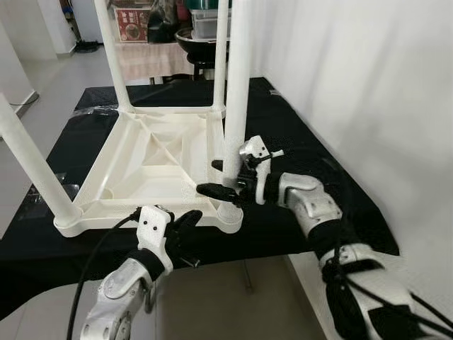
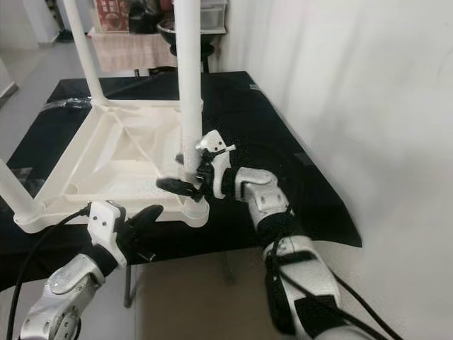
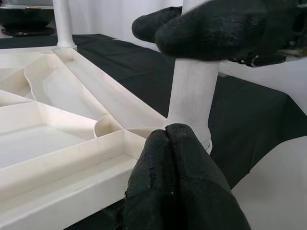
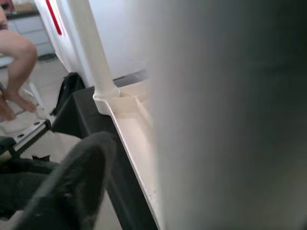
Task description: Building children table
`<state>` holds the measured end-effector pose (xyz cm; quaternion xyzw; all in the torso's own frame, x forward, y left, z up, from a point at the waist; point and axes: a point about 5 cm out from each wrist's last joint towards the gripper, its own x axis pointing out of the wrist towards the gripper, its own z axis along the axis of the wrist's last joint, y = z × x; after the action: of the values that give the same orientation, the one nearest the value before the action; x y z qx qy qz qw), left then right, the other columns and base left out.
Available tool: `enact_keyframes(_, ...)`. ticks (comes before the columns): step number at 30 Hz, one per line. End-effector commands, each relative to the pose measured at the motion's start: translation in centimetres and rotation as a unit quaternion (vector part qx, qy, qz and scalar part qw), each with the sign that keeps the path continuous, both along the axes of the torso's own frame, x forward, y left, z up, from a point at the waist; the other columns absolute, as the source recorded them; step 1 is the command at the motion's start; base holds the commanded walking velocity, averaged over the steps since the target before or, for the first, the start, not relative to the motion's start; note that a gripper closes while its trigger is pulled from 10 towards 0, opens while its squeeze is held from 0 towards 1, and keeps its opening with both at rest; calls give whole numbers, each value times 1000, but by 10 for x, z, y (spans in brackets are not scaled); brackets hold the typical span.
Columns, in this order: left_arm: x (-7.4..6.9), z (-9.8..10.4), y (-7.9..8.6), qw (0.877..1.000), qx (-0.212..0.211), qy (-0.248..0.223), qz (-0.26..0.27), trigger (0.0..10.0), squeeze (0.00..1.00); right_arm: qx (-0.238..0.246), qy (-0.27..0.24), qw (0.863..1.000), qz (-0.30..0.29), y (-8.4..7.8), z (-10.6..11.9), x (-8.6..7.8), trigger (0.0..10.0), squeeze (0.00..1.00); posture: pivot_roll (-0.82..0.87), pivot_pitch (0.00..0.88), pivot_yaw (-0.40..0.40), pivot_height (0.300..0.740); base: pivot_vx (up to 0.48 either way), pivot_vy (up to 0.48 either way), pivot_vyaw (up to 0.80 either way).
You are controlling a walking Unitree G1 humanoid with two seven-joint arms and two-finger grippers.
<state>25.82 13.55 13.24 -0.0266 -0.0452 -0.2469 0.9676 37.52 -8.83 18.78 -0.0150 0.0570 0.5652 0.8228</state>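
We judge white plastic table (image 1: 152, 166) light, stiff, hollow-moulded; smooth legs likely slippery, so grip low near socket, not mid-shaft. Table lies upside down on black-covered work surface (image 1: 297, 142), ribbed underside up, 4 round legs standing in corner sockets. Right gripper (image 1: 223, 180) clamped round near-right leg (image 1: 235, 85) just above its socket. Left gripper (image 1: 185, 225) at near edge by same corner, fingers (image 3: 177, 182) pressed together, holding nothing. Person's bare legs (image 4: 14, 72) in right wrist view.

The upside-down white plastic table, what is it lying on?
The white plastic table lies top-down on a black cloth, which covers a surface. What that surface is cannot be seen; the cloth hides it.
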Motion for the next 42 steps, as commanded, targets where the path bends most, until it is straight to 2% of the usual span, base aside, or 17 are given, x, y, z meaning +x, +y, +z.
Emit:
enact_keyframes(1, -2, -3, -2, 1000, 6, 4, -1, 10000, 0, 4, 11, 1000, 19, 6, 0, -1, 3804, 0, 39, 0, -55, 740, 0, 0, 0)
enact_keyframes(2, -2, -3, -2, 1000, 7, 4, -1, 10000, 0, 13, 17, 1000, 19, 5, 0, 0, 0, 0, 39, 0, -55, 740, 0, 0, 0)
enact_keyframes(10, -3, -2, -2, 1000, 6, 5, -3, 10000, 0, 27, 23, 999, -12, 1, -2, 4, 0, 0, 43, 0, -54, 740, 0, 0, 0)
enact_keyframes(14, -4, 0, -1, 1000, 3, 3, 0, 10000, 0, 26, 1, 995, -98, -17, -10, 7, 0, 0, 31, 0, -56, 740, 0, 0, 0)
enact_keyframes(18, -4, 0, 0, 1000, 3, 3, 0, 10000, 0, 9, -3, 989, -148, -19, -19, 6, 0, 0, 25, 0, -57, 740, 0, 0, 0)
enact_keyframes(20, -5, 2, 3, 1000, 3, 2, 1, 10000, 0, 11, 28, 916, -401, -22, -44, 1, 0, 0, 5, 0, -42, 740, 0, 0, 0)
enact_keyframes(21, -4, 2, 4, 1000, 2, 3, 0, 10000, 0, 15, 46, 907, -417, -5, -54, -15, 0, 0, -2, 0, -23, 740, 0, 0, 0)
enact_keyframes(22, -4, 2, 4, 1000, 2, 3, 0, 10000, 0, 15, 46, 907, -417, -5, -54, -15, 0, 0, -2, 0, -23, 740, 0, 0, 0)
enact_keyframes(23, -3, 1, 4, 1000, 3, 4, -2, 10000, 0, 14, 42, 916, -399, 15, -56, -25, 0, 0, -8, 0, -17, 740, 0, 0, 0)
enact_keyframes(24, -3, 1, 4, 1000, 3, 4, -2, 10000, 0, 14, 42, 916, -399, 15, -56, -25, 0, 0, -8, 0, -17, 740, 0, 0, 0)
enact_keyframes(26, -1, 1, 3, 1000, 4, 5, -5, 10000, 0, 21, 38, 934, -355, 37, -54, -29, 0, 0, -1, 0, -19, 740, 0, 0, 0)
enact_keyframes(35, -2, 1, 4, 1000, 5, 3, 5, 10000, 0, 9, 20, 938, -347, 48, -49, -15, 0, 0, 23, 0, -37, 740, 0, 0, 0)
enact_keyframes(36, -2, 1, 4, 1000, 5, 3, 7, 10000, 0, 3, 16, 934, -357, 48, -47, -13, 10000, 0, 23, 0, -37, 740, 0, 0, 0)
enact_keyframes(37, -2, 1, 4, 1000, 5, 3, 7, 10000, 0, 3, 16, 934, -357, 48, -47, -13, 10000, 0, 23, 0, -37, 740, 0, 0, 0)
enact_keyframes(38, -2, 1, 4, 1000, 6, 3, 8, 10000, 0, 14, 13, 941, -339, 46, -39, -8, 10000, 1000, 28, 0, -38, 740, 0, 0, 0)
enact_keyframes(40, -2, 1, 4, 1000, 7, 3, 7, 10000, 0, 21, 12, 944, -329, 44, -33, -7, 10000, 1000, 28, 0, -38, 740, 0, 0, 0)
enact_keyframes(42, -2, 0, 3, 1000, 8, 4, 4, 10000, 0, 58, -3, 964, -260, 36, -15, -1, 10000, 1000, 30, 0, -36, 740, 0, 0, 0)
